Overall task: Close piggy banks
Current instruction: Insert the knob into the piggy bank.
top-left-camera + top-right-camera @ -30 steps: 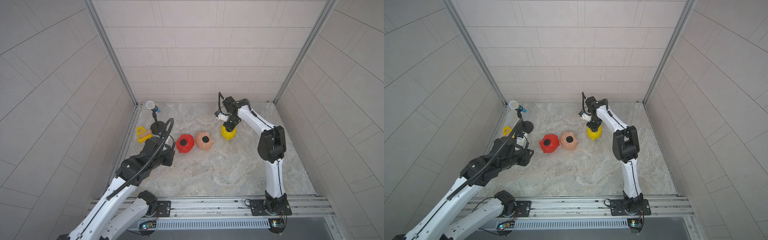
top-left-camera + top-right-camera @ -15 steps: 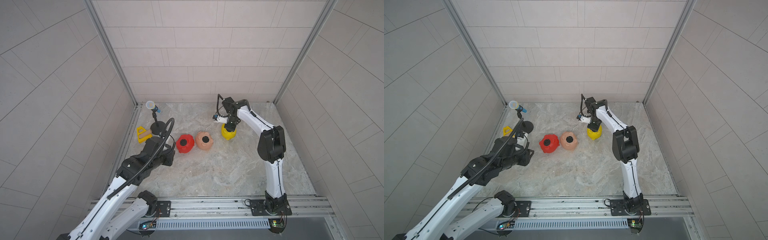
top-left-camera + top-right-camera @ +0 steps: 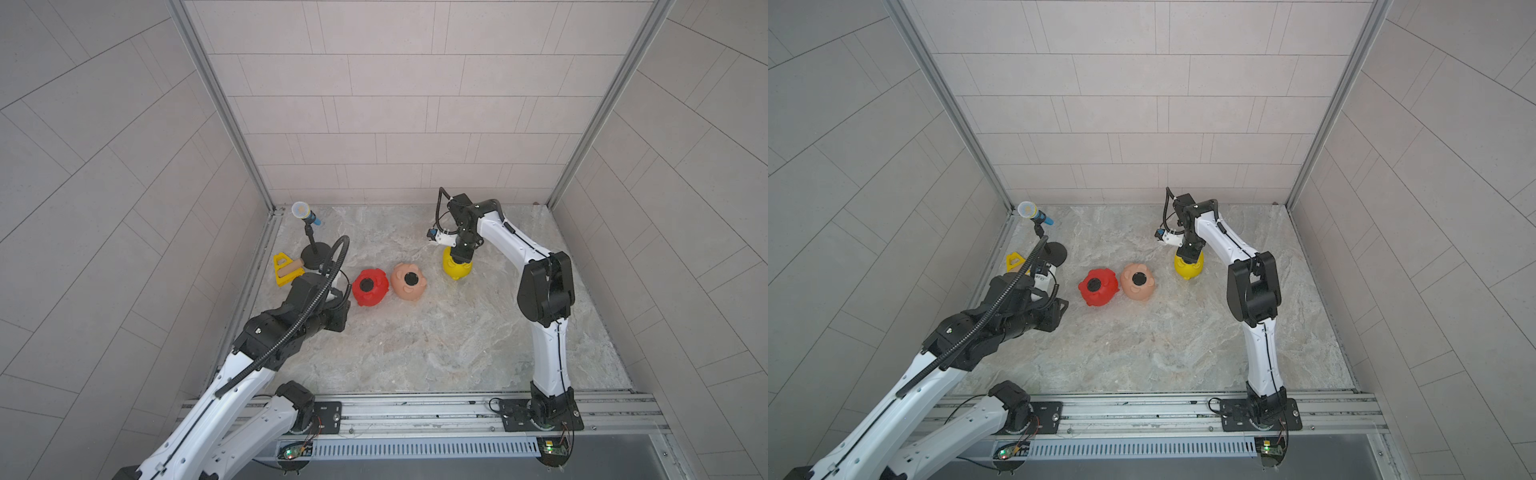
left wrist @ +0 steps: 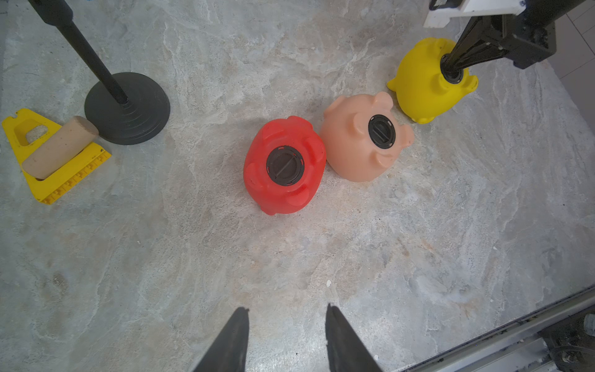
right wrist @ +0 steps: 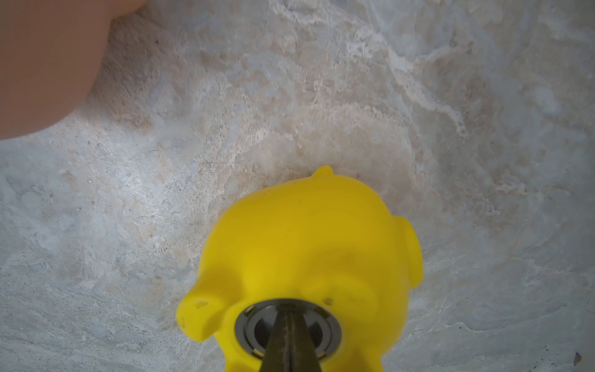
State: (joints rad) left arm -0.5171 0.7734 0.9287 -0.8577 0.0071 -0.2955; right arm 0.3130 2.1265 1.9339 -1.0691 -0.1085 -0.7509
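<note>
Three piggy banks lie belly-up on the marble floor. The red one [image 3: 370, 287] [image 4: 257, 180] and the peach-pink one [image 3: 409, 280] [image 4: 347, 141] touch each other, and each has a black plug in its belly hole. The yellow one [image 3: 456, 270] [image 5: 306, 244] lies apart, further back. My right gripper [image 5: 289, 310] [image 4: 449, 69] points straight down into its belly, shut on the black plug [image 5: 254, 325] seated in the hole. My left gripper [image 4: 287, 308] hovers over bare floor short of the red pig, its fingers slightly apart with nothing between them.
A microphone on a black round-based stand [image 3: 316, 262] [image 4: 128, 109] stands at the back left. Beside it lies a yellow triangular toy [image 3: 284, 270] [image 4: 19, 128] with a wooden cylinder [image 4: 61, 145] on it. Tiled walls close three sides; a metal rail [image 3: 415, 409] runs along the front.
My right wrist has turned in place over the yellow pig's belly, its white camera mount swinging left. The left arm and the pigs have stayed put.
</note>
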